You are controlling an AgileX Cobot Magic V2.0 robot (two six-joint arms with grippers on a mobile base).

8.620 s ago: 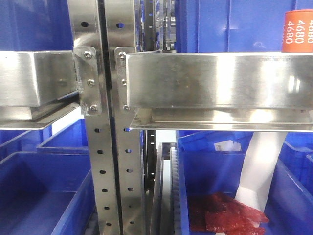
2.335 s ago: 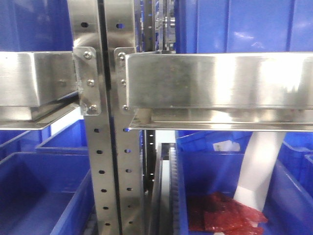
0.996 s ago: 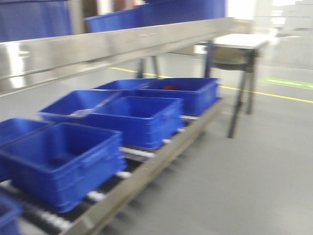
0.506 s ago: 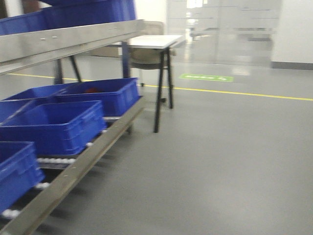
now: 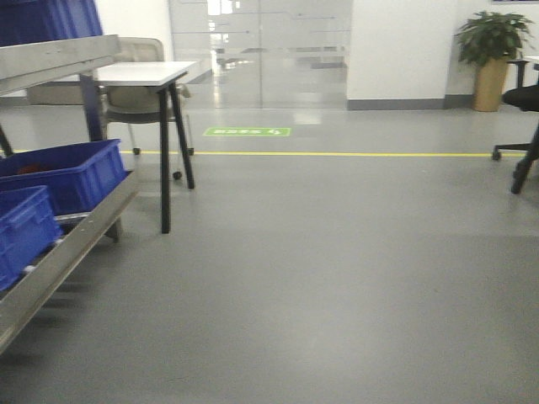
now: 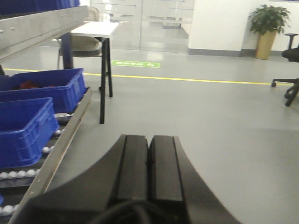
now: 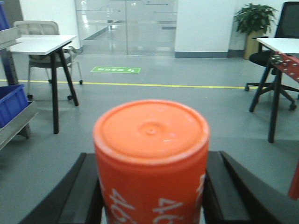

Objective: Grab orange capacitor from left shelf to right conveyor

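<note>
An open hall with a bare grey floor (image 5: 337, 278) fills the views, so the robot has free ground ahead of it. Nearest the lens, the right claw (image 7: 154, 189) is clamped on the orange capacitor (image 7: 150, 149), one dark finger on each side of the can. The can stands upright with its flat top toward the camera and white digits showing low on its side. That centred, upright hold looks chosen so the can rides steady and can be set down on its base. The left claw (image 6: 149, 158) carries nothing, its two pads pressed together, seemingly tucked shut out of the way.

The capacitor is thus off the left shelf (image 5: 59, 59), whose steel tiers run along the left edge with blue bins (image 5: 67, 172) on the lower rollers. Just beyond the shelf end stands a white desk (image 5: 139, 71) on black legs, with a chair (image 5: 139, 97) behind it. Both lie to the left, clear of the way rightward.

At the right edge of the right wrist view there is a red bolted bar (image 7: 287, 65), judged to be the frame of the right conveyor. Its belt is out of sight. A black office chair (image 5: 522, 126) stands near that side and may need a berth.

Farther off, a yellow line (image 5: 337, 154) crosses the floor before a green marking (image 5: 247, 131). Behind them are glass doors (image 5: 261, 50) and a potted plant (image 5: 491, 50)
</note>
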